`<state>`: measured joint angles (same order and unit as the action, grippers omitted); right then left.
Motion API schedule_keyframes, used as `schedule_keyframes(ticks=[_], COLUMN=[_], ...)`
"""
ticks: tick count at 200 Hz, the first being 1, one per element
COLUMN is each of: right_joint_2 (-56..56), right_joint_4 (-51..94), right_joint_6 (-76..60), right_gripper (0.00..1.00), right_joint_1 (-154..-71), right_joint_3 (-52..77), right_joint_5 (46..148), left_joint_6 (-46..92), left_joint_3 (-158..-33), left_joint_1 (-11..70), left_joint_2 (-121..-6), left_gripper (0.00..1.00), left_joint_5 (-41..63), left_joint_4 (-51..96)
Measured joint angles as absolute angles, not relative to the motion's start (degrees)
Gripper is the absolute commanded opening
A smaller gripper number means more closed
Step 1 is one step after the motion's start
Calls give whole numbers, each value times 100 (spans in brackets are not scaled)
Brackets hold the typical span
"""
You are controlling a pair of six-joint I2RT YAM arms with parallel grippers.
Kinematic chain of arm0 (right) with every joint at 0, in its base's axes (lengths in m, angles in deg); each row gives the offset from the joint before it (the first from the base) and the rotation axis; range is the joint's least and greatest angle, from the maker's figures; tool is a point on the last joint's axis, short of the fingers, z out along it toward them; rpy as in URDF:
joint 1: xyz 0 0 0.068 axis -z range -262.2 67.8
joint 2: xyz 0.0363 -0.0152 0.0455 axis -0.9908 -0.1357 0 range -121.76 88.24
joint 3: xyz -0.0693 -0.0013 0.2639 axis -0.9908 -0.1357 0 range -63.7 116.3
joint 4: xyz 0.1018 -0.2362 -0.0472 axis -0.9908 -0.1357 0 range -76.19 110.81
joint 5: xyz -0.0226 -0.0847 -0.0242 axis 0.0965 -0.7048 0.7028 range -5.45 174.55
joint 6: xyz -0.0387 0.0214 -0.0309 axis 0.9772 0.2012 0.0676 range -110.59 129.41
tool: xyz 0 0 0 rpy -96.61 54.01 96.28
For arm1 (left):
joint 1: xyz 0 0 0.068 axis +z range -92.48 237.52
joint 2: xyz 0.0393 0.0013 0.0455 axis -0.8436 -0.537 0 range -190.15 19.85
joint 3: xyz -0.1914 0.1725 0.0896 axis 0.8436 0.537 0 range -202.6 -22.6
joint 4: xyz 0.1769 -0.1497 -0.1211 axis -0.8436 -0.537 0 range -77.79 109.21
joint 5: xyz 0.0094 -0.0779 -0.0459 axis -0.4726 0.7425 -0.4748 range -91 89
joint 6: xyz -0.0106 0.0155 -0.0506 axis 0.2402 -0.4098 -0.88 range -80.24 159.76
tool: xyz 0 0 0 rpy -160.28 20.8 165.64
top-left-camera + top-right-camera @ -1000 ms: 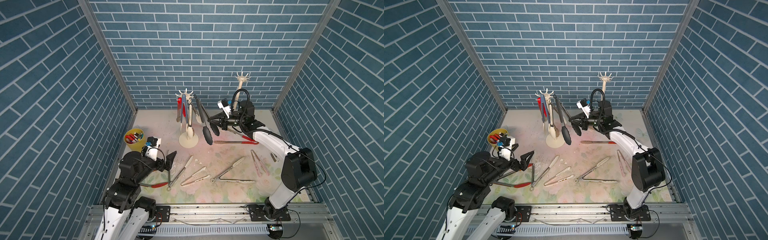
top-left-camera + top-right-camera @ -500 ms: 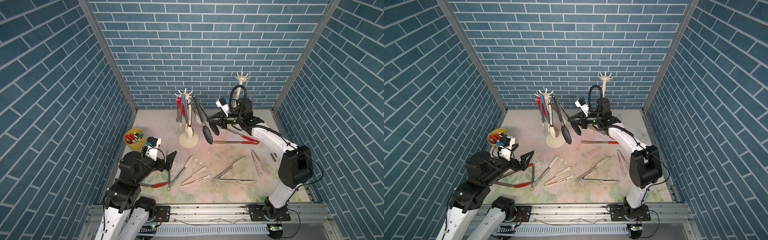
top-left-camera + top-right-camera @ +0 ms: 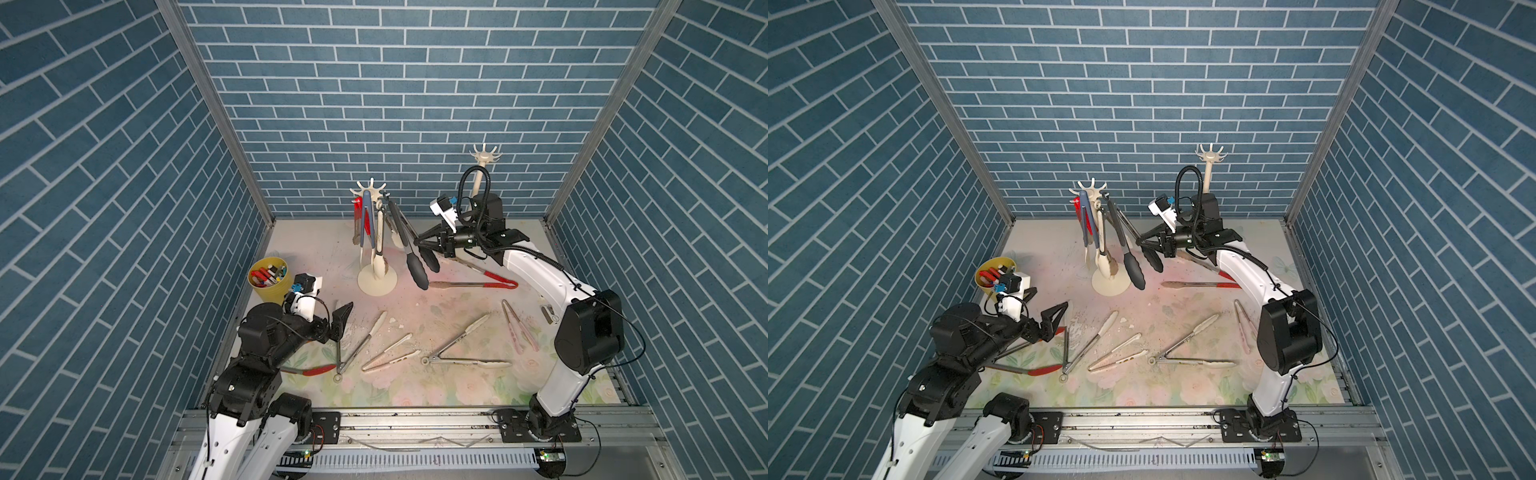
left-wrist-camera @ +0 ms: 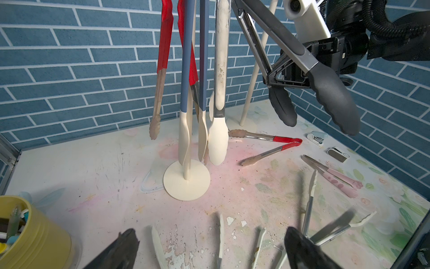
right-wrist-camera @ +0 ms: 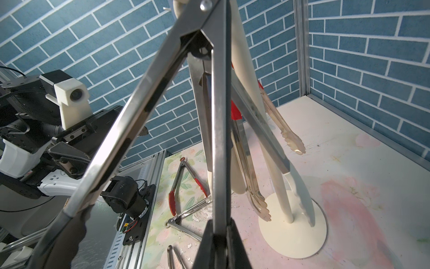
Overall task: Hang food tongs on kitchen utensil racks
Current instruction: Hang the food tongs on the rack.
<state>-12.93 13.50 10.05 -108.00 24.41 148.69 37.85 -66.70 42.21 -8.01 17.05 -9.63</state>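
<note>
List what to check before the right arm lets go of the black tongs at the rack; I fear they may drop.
1. Right gripper shut on black tongs: ok.
2. Tongs' top end seated on a hook of the near rack: cannot tell.
3. Near rack standing upright: ok.
4. Left gripper open, empty, away from the rack: ok.
5. Far rack hooks free as a fallback: ok.

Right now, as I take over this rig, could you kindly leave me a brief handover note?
Left claw: open, empty, above the table.
Right claw: shut on one arm of the black-tipped tongs at the near rack; hooked or not, unclear.
Done: red-handled tongs, blue tongs, cream-tipped tongs hang there.
To do: about six loose tongs on the table; far rack carries none.
</note>
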Motion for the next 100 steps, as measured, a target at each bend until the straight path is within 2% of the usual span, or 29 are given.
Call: schedule_keyframes(ticks=[28, 59, 100], right_joint_2=[-1389, -1507, -1533], right_joint_4=[1169, 909, 671], right_joint_6=[1095, 1196, 1231], right_gripper=[2, 26, 45], right_joint_1=[-10785, -10765, -10763], right_joint_3=[2612, 2804, 2859], right_joint_5=[14869, 14860, 14278], left_joint_6=[3785, 3785, 3785], left_joint_3=[-6670, -6670, -6670], left_joint_1=[4221, 4221, 4221], left_joint_2=[-801, -801, -803], left_gripper=[99, 99, 99], left_joint_5=[1705, 1705, 1716], left_joint_4=[-965, -963, -963])
